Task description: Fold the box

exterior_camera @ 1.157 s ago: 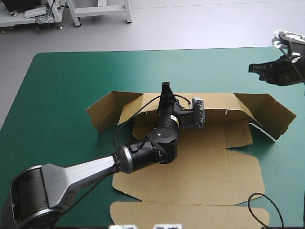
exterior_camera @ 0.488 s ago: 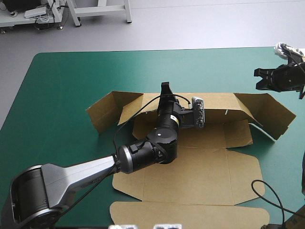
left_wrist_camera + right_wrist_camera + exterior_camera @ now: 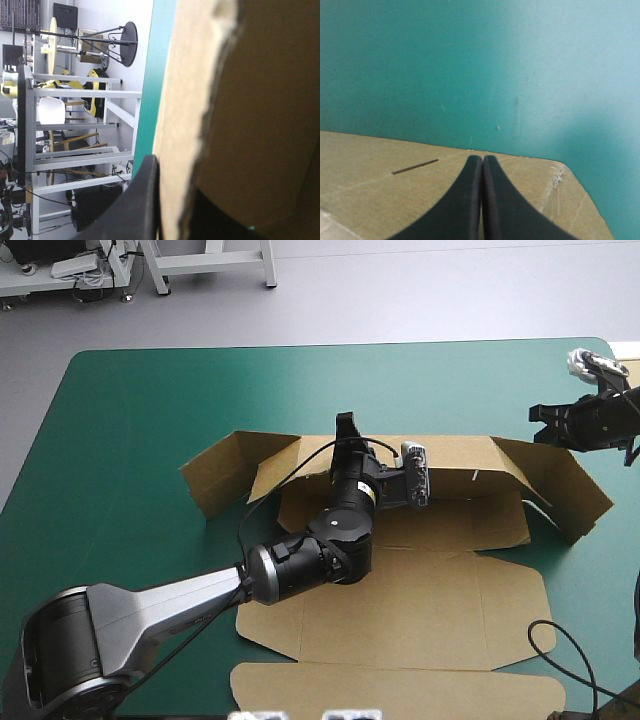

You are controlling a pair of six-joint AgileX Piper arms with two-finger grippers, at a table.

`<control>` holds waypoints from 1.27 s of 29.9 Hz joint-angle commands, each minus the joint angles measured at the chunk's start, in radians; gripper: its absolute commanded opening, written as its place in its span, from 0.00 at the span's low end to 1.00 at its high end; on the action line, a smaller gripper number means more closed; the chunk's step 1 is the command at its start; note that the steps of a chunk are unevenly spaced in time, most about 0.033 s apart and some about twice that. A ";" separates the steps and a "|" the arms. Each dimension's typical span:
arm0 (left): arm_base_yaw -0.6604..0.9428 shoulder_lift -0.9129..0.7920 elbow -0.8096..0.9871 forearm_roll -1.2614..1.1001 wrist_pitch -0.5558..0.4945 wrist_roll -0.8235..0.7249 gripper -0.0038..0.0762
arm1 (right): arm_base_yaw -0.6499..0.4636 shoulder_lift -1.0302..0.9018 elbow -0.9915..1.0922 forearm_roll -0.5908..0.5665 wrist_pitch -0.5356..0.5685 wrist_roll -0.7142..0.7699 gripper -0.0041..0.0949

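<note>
On the teal-green table (image 3: 150,410), seen from above, the brown box (image 3: 420,590) lies mid-table, early in its folding. Its far wall and end flaps stand raised, while the near panels and lid lie flat and untucked, with nothing inside. At that wall's top edge sits the left pincer (image 3: 347,430); the right pincer (image 3: 545,420) hovers by the right-hand flap. Left wrist view: one black finger pressed against the board's edge, apparently clamping it. Right wrist view: fingers closed together, empty, over the flap.
</note>
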State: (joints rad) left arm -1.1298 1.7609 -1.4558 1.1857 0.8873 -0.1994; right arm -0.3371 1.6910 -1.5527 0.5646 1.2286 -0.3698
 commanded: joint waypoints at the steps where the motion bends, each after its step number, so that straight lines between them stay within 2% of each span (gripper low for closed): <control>1: -0.002 -0.052 -0.026 0.055 0.023 -0.069 0.04 | -0.015 -0.070 0.000 0.033 0.020 -0.035 0.02; 5: -0.002 -0.052 -0.026 0.062 0.035 -0.136 0.04 | -0.035 -0.088 0.005 0.038 0.020 -0.045 0.02; 13: -0.002 -0.052 -0.026 0.058 0.033 -0.137 0.04 | -0.145 -0.069 0.005 0.055 -0.018 -0.076 0.02; 20: -0.002 -0.052 -0.026 0.058 0.031 -0.137 0.04 | -0.202 0.036 0.005 0.303 0.018 -0.181 0.02; 23: -0.002 -0.052 -0.026 0.058 0.025 -0.137 0.04 | -0.202 0.080 0.005 0.358 0.018 -0.204 0.02; 29: -0.002 -0.050 -0.026 0.058 0.025 -0.137 0.04 | -0.201 0.130 0.017 0.344 0.020 -0.207 0.02; 38: -0.002 -0.050 -0.026 0.058 0.007 -0.137 0.04 | -0.201 0.128 0.139 0.365 0.025 -0.294 0.02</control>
State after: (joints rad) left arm -1.1298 1.7609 -1.4558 1.1983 0.9097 -0.3112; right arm -0.5305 1.8683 -1.4258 0.8553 1.2091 -0.6137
